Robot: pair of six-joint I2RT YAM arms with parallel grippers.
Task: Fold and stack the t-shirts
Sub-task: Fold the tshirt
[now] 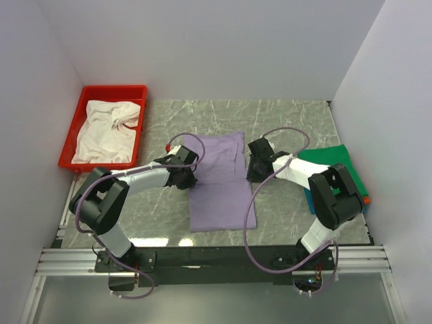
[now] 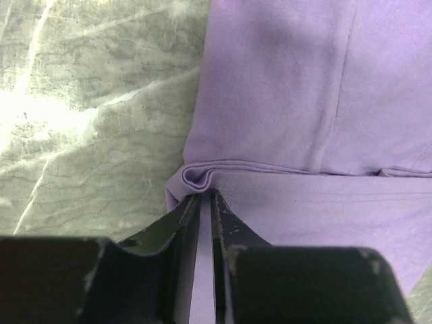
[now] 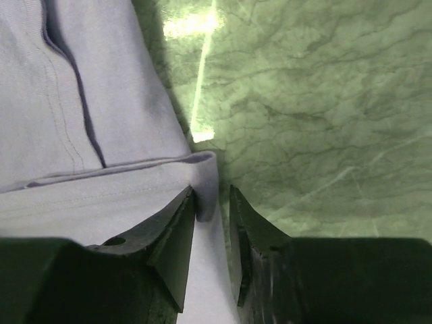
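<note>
The pale lavender t-shirt [image 1: 219,182] lies flat in the middle of the table, its lower part folded up. My left gripper [image 1: 189,177] is at its left edge, shut on a folded bit of the hem [image 2: 196,177]; the gripper [image 2: 202,196] shows cloth between its jaws. My right gripper [image 1: 251,172] is at the shirt's right edge. In the right wrist view the gripper [image 3: 212,196] stands slightly open around the shirt's folded edge [image 3: 206,169]. A white t-shirt [image 1: 108,128] lies crumpled in the tray. A folded green t-shirt [image 1: 331,162] tops a stack at right.
The red plastic tray [image 1: 111,89] stands at the back left. Blue [image 1: 309,199] and orange [image 1: 366,200] edges peek from under the green shirt beside the right arm. White walls close in the green marble table [image 1: 283,121].
</note>
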